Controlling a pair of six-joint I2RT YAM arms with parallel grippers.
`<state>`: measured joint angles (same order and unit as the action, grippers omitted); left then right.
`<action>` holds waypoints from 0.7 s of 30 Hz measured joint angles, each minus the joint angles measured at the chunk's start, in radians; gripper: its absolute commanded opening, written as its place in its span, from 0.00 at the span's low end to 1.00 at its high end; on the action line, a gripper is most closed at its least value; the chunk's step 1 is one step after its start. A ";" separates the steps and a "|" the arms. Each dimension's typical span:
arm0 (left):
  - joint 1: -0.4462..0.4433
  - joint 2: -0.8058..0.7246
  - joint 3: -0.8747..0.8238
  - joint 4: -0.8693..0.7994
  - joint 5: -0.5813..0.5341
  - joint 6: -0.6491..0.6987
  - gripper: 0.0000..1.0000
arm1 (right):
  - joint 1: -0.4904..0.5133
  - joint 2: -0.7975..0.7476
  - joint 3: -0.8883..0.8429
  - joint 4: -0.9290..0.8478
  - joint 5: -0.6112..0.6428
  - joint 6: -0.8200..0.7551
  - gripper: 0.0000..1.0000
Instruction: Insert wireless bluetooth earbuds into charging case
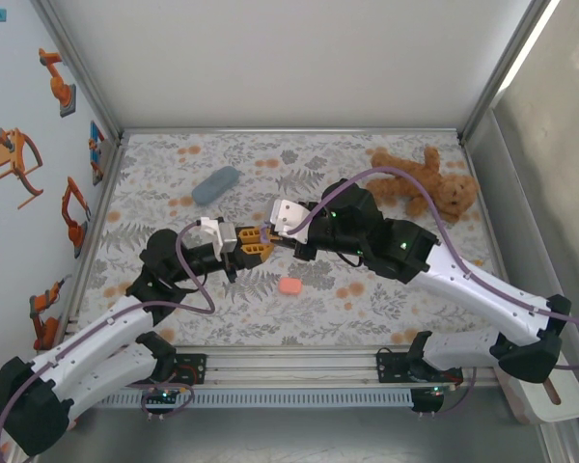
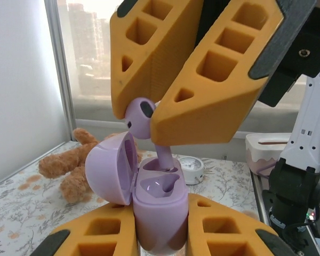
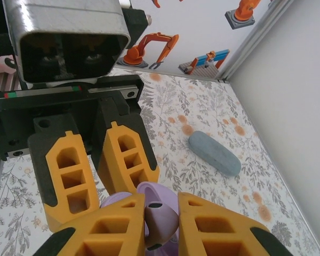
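2 robot arms meet above the middle of the floral surface (image 1: 367, 280), working on 1 earbud case. The left hand (image 1: 251, 244) is clamped on the base of a lilac charging case (image 2: 157, 213), holding it upright off the surface with its lid (image 2: 109, 168) hinged open to one side. Opposite it, the right hand (image 1: 269, 230) has its orange fingers (image 2: 224, 80) pinched together on a lilac earbud (image 2: 138, 117) directly above the open case. The bud's stem points down and reaches into 1 of the case's 2 sockets. A salmon-pink item (image 1: 290, 285) lies on the surface on the near side of the hands, apart from both. A blue-grey oblong case (image 1: 215, 184) rests at far left, and a teddy bear (image 1: 429, 188) sprawls in the far right corner.
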<state>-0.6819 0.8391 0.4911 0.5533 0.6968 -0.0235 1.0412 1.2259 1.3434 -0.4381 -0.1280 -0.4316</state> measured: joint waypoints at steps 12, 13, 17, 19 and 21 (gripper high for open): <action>0.000 -0.008 0.000 -0.025 0.000 0.000 0.01 | 0.010 0.012 0.000 0.002 0.015 -0.011 0.18; 0.000 -0.010 0.000 -0.028 0.000 0.000 0.01 | 0.010 0.012 0.000 0.002 0.013 -0.011 0.18; 0.000 -0.017 0.000 -0.039 0.000 0.000 0.01 | 0.011 0.013 0.000 0.002 0.008 -0.011 0.18; 0.000 -0.019 0.000 -0.041 0.000 0.000 0.01 | 0.011 0.013 0.000 0.002 0.006 -0.011 0.18; 0.000 -0.019 0.000 -0.044 0.000 0.000 0.01 | 0.011 0.013 0.000 0.001 0.005 -0.011 0.18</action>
<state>-0.6819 0.8196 0.4911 0.5095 0.6968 -0.0235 1.0519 1.2392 1.3437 -0.4374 -0.1234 -0.4427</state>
